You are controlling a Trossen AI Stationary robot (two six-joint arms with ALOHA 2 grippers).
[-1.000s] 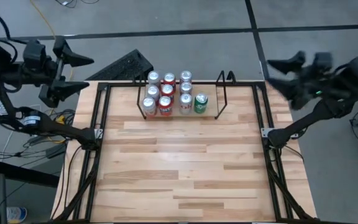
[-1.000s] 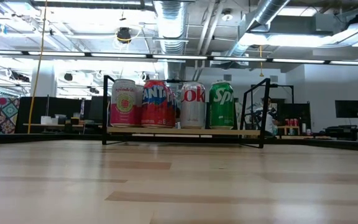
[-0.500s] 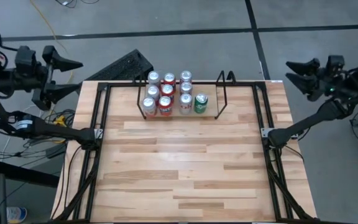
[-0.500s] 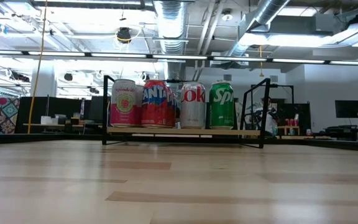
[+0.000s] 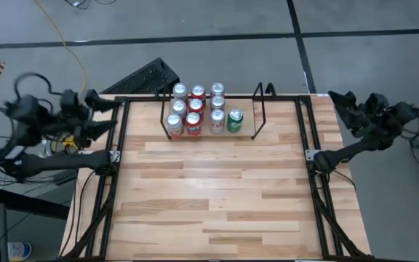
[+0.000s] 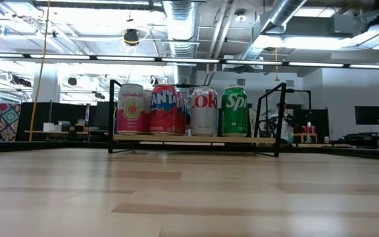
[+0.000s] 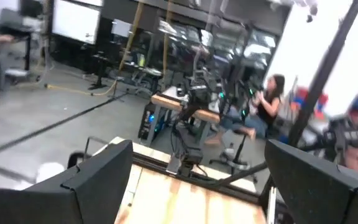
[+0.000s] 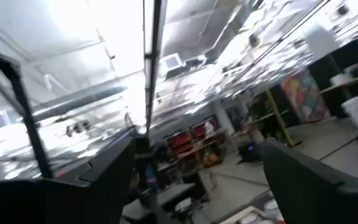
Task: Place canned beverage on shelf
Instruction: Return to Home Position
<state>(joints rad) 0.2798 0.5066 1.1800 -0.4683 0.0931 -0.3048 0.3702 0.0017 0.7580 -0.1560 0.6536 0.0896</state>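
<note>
Dark fingers of the left gripper (image 5: 106, 113) stand wide apart with nothing between them; it hangs off the table's left edge, near the far corner, pointing in toward the tabletop. The right gripper (image 5: 338, 105) is likewise spread wide and empty, off the table's right edge by the far corner. In the left wrist view the two fingers (image 7: 98, 177) frame only the table's far side and the room, where a seated person (image 7: 269, 102) shows; the right wrist view looks up past its fingers (image 8: 107, 165) at ceiling pipes and lights.

Inward from both grippers, between them and well apart from each, the shelf (image 5: 259, 109) sits at the table's (image 5: 217, 196) far edge: thin black wire with upright looped ends and a light wood floor. On it stand upright cans, bunched toward the end nearer the left gripper. The front row holds a pink can (image 6: 131, 109), a red can (image 6: 166, 110), a silver can (image 6: 204, 111) and a green can (image 6: 235, 111); more cans (image 5: 196, 93) stand behind. The shelf's end nearer the right gripper is bare.
</note>
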